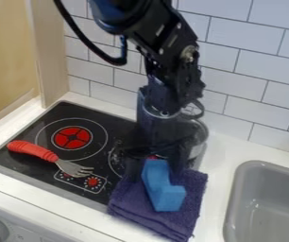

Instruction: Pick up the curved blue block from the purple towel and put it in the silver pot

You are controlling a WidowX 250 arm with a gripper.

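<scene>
Camera view: the tool [157, 172] hangs over the upper end of a blue block [167, 194], which lies on a folded purple towel [194, 189]; whether it is spread or pinching the block, I cannot tell. Behind it, partly hidden, stands a metal pot [201, 135]. A red-handled fork [36, 151] lies on the black stove [103, 120], left of the towel. Right of the towel, a gray sink [234, 194] is set into the white surface [221, 163].

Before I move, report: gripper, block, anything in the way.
Gripper at far end of blue block, grip unconfirmed. Block over purple towel. Pot close behind gripper. Fork on stove, clear of block.
</scene>
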